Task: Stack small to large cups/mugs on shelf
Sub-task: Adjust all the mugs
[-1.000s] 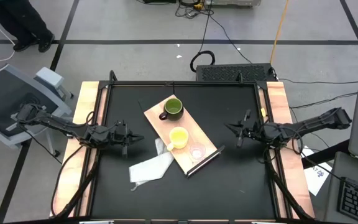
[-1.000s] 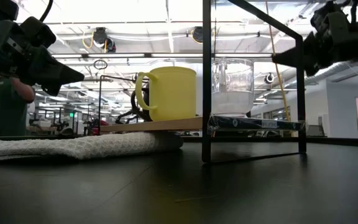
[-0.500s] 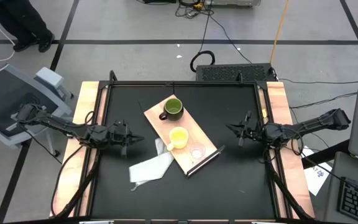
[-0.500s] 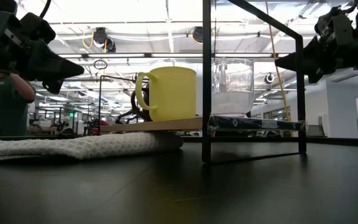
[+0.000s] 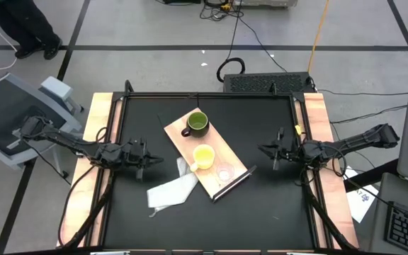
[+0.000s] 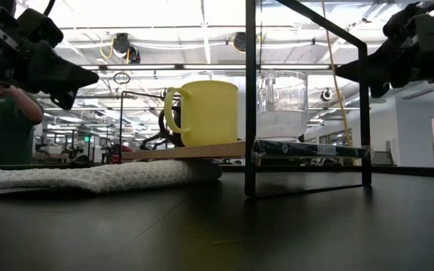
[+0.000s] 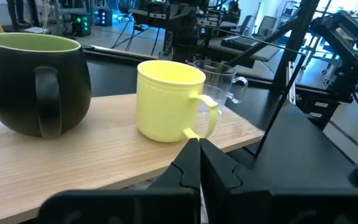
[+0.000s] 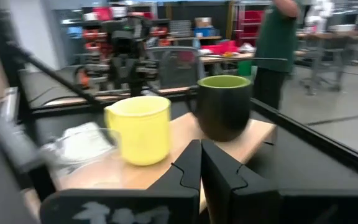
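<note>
Three vessels sit in a row on your shelf (image 5: 207, 150), none stacked: the green mug (image 5: 197, 123) at the far end, the yellow mug (image 5: 203, 156) in the middle, and the clear cup (image 5: 224, 172) at the near end, just by the dark edge strip. The shelf lies diagonally in the middle of the black counter (image 5: 261, 205). From table height you can see the strip end raised a little off the counter, and the yellow mug and clear cup stand upright and apart, with a gap between them.

Your left claw (image 5: 142, 159) hangs above the counter on the left side, well apart from the shelf, pointing toward it. Its fingers are pressed together with nothing between them; its wrist camera shows the two dark tips meeting in front of the yellow mug.

Your right claw (image 5: 274, 151) hangs over the right side of the counter, also well clear of the shelf and facing it. Its fingers are likewise closed tight on nothing, the tips meeting in its own wrist view with the yellow and green mugs beyond.

A white cloth (image 5: 171, 188) lies crumpled on the counter beside the shelf's left long edge, touching it near the yellow mug. A person in a green top (image 6: 2, 128) stands in the room behind the counter.
</note>
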You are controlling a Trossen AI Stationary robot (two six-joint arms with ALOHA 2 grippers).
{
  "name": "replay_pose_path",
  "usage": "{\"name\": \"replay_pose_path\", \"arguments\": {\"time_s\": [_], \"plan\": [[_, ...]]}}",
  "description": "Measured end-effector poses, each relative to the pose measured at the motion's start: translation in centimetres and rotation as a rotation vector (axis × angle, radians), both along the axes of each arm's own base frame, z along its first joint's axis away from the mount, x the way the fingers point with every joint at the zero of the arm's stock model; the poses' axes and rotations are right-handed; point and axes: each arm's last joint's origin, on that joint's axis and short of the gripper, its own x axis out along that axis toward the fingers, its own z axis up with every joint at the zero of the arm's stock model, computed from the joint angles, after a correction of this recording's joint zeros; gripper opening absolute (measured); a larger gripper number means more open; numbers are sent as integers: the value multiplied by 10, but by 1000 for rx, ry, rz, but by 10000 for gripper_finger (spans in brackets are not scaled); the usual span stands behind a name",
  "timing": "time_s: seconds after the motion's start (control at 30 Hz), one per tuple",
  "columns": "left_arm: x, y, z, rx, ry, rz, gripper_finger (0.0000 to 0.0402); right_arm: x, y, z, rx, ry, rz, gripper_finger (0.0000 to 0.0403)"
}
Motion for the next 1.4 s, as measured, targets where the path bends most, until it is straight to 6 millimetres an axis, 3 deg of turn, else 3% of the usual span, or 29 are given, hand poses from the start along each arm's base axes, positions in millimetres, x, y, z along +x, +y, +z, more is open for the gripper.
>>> {"name": "replay_pose_path", "arguments": {"time_s": [0.4, 0.9, 1.17, 1.4], "plan": [[0, 2, -2, 126, 18, 62, 0, -4, 8, 6, -88, -42, 185, 0], [1, 18, -2, 182, 42, 241, 0, -18, 3, 9, -107, -79, 174, 0], [3, 36, -4, 156, 54, 207, 0, -21, 1, 7, -106, -62, 159, 0], [4, 35, 4, 119, -34, 32, 0, -21, 1, 7, -102, -65, 159, 0]]}}
